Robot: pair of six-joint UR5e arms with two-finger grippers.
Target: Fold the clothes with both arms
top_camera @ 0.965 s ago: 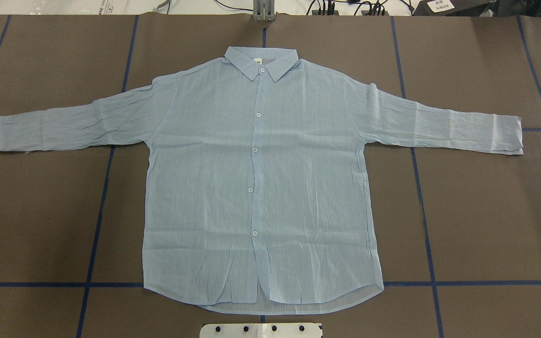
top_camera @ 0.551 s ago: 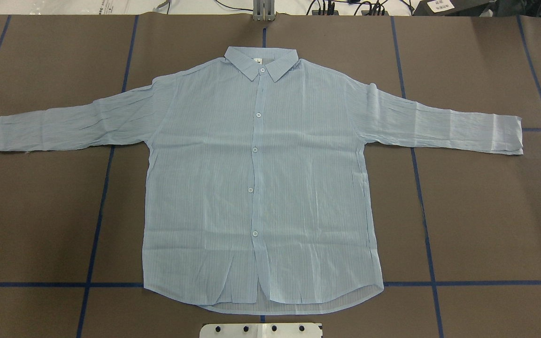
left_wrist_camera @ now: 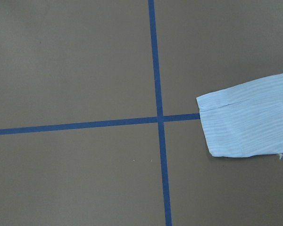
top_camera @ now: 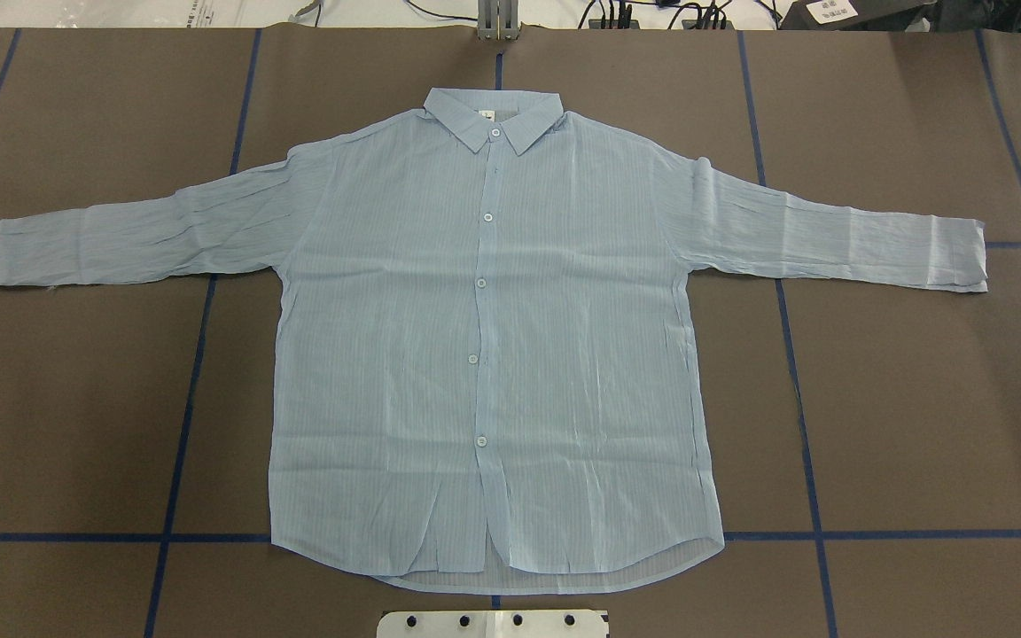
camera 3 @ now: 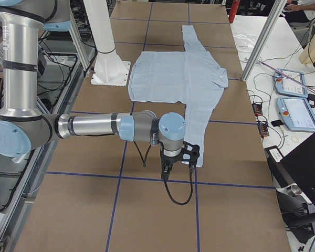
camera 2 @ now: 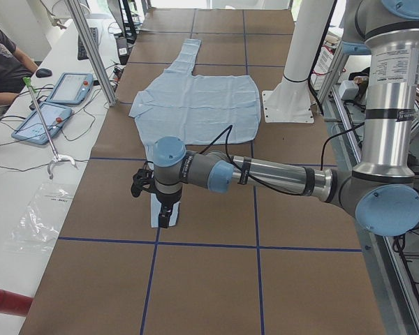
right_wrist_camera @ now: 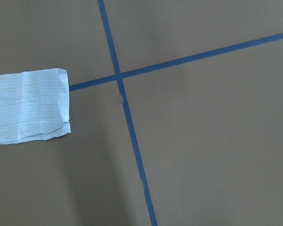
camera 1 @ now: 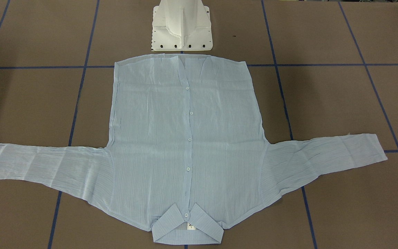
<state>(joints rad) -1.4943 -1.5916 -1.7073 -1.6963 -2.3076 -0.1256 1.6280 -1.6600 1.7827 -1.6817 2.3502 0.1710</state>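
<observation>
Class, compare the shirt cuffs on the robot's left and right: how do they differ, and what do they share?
The left cuff lies in one flat layer; the right cuff has one corner folded. A stray thread sticks out from the left cuff; none shows on the right cuff. Both are pale blue, finely striped, and lie on the table.

Overhead and front-facing cameras look steeply down from opposite sides, sharing the pale blue striped button-up shirt (top_camera: 386, 354). End cameras look along the brown blue-taped table (camera 2: 209, 279); wrist cameras look down closely on opposite cuffs (left_wrist_camera: 245, 125).
</observation>
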